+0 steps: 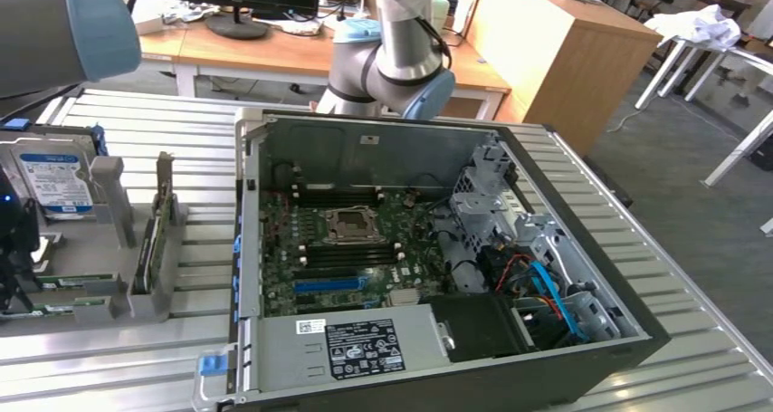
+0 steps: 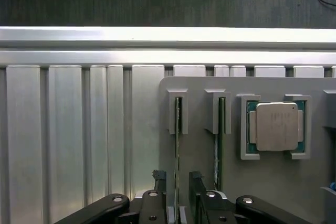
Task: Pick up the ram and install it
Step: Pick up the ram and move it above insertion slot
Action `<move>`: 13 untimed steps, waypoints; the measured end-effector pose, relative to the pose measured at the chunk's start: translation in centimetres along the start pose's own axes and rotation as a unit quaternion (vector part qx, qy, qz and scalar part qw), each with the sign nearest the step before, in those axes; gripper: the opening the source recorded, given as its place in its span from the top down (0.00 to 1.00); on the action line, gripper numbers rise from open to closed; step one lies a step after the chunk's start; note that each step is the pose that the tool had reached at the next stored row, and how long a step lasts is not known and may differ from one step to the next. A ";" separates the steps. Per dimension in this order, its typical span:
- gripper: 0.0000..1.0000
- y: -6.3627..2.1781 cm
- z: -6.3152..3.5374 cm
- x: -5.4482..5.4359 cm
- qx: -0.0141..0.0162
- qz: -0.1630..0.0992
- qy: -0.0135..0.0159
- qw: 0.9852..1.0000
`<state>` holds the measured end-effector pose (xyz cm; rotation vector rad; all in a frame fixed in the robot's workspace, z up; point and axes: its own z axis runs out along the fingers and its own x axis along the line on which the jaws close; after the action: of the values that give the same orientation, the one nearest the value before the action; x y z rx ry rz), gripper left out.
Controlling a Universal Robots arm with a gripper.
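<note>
The ram [image 2: 177, 145] is a thin green stick standing on edge in a slot of the grey holder tray [image 2: 199, 156]. My gripper [image 2: 177, 184] is over it, open, with one dark finger [image 2: 157, 182] on each side of the stick's near end and a small gap at each. A second green stick [image 2: 217, 140] stands in the neighbouring slot. In the exterior view my arm [image 1: 61, 27] reaches in over the tray at the exterior view's left. The open computer case [image 1: 253, 249] lies at the centre, its motherboard [image 1: 344, 249] exposed.
A processor chip [image 2: 275, 127] sits in a pocket of the tray beside the sticks. A hard drive [image 1: 54, 186] with a blue-white label stands in the tray. A blue slot strip [image 1: 329, 285] and the power supply [image 1: 350, 344] lie inside the case. Ribbed aluminium table [image 2: 63, 140] surrounds the tray.
</note>
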<state>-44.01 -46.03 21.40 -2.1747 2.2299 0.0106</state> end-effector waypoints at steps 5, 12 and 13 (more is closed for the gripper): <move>0.69 0.01 0.45 0.0 0.000 0.000 0.000 1.000; 0.69 0.02 0.82 0.0 0.000 0.000 0.000 1.000; 0.69 0.02 0.82 0.0 0.000 0.000 0.000 1.000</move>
<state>-44.02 -46.03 20.57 -2.1746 2.2297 0.0100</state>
